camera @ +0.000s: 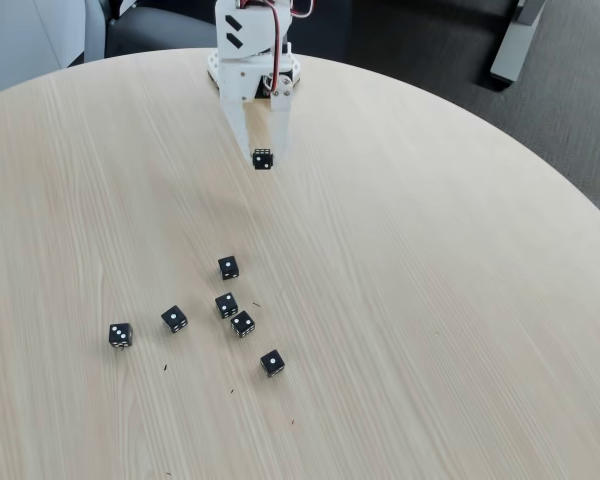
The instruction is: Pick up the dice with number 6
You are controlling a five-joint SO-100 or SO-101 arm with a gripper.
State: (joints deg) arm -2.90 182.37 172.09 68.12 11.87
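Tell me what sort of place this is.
Probably an office or meeting room: a large round wooden table, dark carpet beyond it, and what looks like a chair at the far edge.

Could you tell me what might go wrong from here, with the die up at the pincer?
1. The pincer seems to hold the die only at its fingertips; so small a cube could slip and roll across the table.
2. Its pips are too small to read here, so it may not be the six.
3. If dropped, it could land among the six loose dice and be confused with them.
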